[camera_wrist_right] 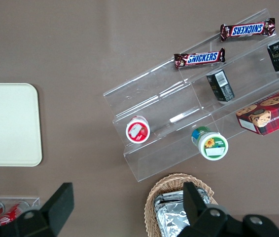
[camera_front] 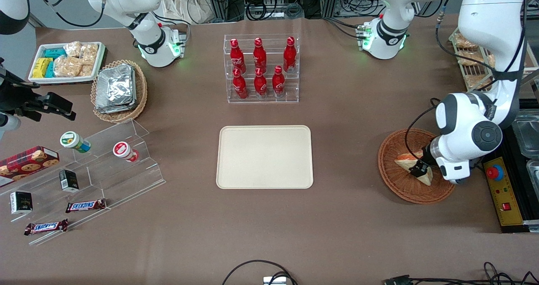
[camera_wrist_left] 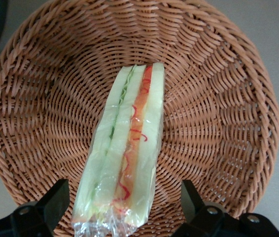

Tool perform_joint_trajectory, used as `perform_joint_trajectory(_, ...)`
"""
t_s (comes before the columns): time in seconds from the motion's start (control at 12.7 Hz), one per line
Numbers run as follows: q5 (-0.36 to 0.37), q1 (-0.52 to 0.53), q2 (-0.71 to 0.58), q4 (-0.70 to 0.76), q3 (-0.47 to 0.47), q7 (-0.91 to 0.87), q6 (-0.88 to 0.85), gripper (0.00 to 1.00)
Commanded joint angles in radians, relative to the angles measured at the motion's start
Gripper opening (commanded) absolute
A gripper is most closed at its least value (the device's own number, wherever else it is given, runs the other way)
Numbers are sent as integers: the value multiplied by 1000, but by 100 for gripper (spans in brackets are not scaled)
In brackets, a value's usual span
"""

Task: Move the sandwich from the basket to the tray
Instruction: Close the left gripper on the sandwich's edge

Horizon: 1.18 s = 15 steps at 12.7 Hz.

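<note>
Looking at the front view, I log the gripper [camera_front: 420, 169] down inside the basket [camera_front: 396, 184] at the working arm's end of the brown tabletop [camera_front: 358, 116], over the sandwich [camera_front: 406, 163], while the tray [camera_front: 264, 156] at the middle sits bare, so transfer not yet begun. In the left wrist view the jaws stand open, one finger [camera_wrist_left: 55, 200] on each flank of the wrapped sandwich [camera_wrist_left: 127, 158], neither touching it; grasp, lift, carry and release all remain. The right wrist view shows the acrylic snack stand [camera_wrist_right: 179, 118] and a tray corner [camera_wrist_right: 11, 123].

Bare table [camera_front: 345, 150] between basket [camera_front: 391, 179], tray [camera_front: 264, 184]
</note>
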Motion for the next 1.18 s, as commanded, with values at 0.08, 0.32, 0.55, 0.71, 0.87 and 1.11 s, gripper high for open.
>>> perform_joint_trajectory(0.08, -1, -11, 18, -11, 12, -19, 50, 99)
perform_joint_trajectory(0.32, 14, -21, 18, -11, 20, -10, 41, 62)
perform_joint_trajectory(0.55, 17, -24, 14, -8, 20, 1, 29, 3)
perform_joint_trajectory(0.71, 20, -30, 3, 0, 20, 39, -17, 0)
perform_joint_trajectory(0.87, 20, -30, -29, 18, 23, 97, -64, 0)
perform_joint_trajectory(1.11, 20, -32, -100, 72, 26, 269, -159, 0)
